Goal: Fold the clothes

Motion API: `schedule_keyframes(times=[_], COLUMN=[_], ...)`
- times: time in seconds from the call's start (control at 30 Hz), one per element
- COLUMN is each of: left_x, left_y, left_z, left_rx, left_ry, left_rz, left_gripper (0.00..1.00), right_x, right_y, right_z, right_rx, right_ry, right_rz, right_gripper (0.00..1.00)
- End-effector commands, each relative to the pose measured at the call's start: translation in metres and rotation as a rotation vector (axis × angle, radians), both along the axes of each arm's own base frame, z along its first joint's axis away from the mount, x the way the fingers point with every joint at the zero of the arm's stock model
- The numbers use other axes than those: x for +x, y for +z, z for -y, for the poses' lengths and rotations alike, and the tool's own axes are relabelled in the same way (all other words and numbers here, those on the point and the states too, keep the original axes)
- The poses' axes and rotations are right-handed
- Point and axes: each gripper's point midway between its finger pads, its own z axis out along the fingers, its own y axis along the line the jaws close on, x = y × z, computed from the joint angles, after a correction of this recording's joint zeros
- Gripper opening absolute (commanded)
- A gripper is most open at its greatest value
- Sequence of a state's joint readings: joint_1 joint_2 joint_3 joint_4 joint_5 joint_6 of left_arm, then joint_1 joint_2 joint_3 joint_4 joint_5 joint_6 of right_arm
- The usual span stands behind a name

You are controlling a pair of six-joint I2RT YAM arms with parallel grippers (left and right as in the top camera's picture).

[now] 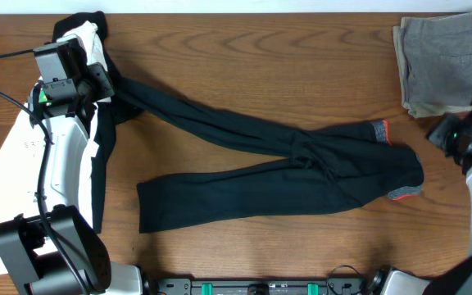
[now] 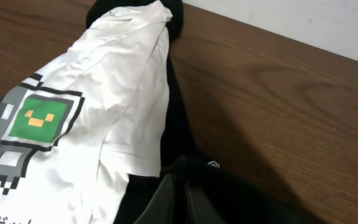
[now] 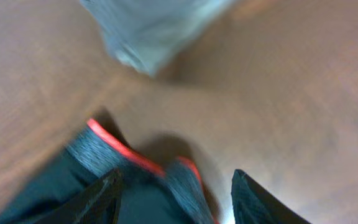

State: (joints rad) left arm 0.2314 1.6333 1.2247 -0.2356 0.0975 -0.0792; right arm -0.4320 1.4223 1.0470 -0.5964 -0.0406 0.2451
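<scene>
1. The left gripper (image 2: 178, 191) sat at the far left of the table (image 1: 260, 49). Its jaws were closed on the upper leg end of the black trousers (image 1: 285, 160), beside the white T-shirt (image 2: 73, 93).
2. The trousers lay mid-table, long axis left to right, with the legs leftward and the waistband (image 1: 383, 129) rightward.
3. The right gripper (image 3: 176, 180) hovered open with the waistband directly ahead, near but apart. It was judged the nearer arm for that end.

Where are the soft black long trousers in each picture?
Overhead: soft black long trousers spread across the middle.
Left wrist: black cloth right of the white printed T-shirt.
Right wrist: bottom left, blurred.
Shared landmark: brown wooden table.
</scene>
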Motion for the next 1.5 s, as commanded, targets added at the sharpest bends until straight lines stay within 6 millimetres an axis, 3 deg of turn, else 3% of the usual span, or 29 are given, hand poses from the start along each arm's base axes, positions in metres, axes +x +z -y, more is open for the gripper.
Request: schedule_keyframes(times=[0.0,0.23,0.37,0.57,0.7,0.77,0.87,1.03,1.27,1.37,1.47], left_x=[0.003,0.003,0.003,0.001,0.000,0.000,0.000,0.000,0.000,0.001,0.003], left_y=[0.001,0.001,0.001,-0.001,-0.002,-0.002,-0.002,-0.002,-0.002,-0.001,0.001], left_z=[-0.007,-0.007,-0.007,-0.006,-0.006,-0.006,-0.006,-0.006,-0.006,-0.006,-0.007], left_rx=[0.003,0.003,0.003,0.000,-0.002,-0.002,-0.002,-0.002,-0.002,-0.001,0.002], left_ry=[0.023,0.023,0.023,0.023,0.023,0.023,0.023,0.023,0.023,0.023,0.023], left_rz=[0.005,0.004,0.003,-0.010,-0.015,-0.015,-0.015,-0.015,-0.015,-0.010,0.003], left_gripper=[0.06,0.06,0.06,0.06,0.06,0.06,0.06,0.06,0.06,0.06,0.06], right_x=[0.026,0.056,0.063,0.070,0.073,0.078,0.084,0.090,0.091,0.104,0.126], right_y=[-0.025,-0.100,-0.117,-0.113,-0.114,-0.115,-0.119,-0.118,-0.124,-0.113,-0.088], right_z=[-0.016,-0.058,-0.073,-0.080,-0.086,-0.092,-0.101,-0.112,-0.093,-0.089,-0.086], right_rx=[0.085,0.224,0.257,0.283,0.285,0.283,0.279,0.256,0.162,0.130,0.106], right_ry=[0.131,0.336,0.388,0.417,0.449,0.476,0.503,0.535,0.480,0.488,0.506], right_rz=[0.010,-0.050,-0.057,-0.016,-0.008,0.006,0.017,0.027,-0.007,0.040,0.109], right_gripper=[0.54,0.54,0.57,0.57,0.47,0.36,0.02,0.01,0.01,0.01,0.01])
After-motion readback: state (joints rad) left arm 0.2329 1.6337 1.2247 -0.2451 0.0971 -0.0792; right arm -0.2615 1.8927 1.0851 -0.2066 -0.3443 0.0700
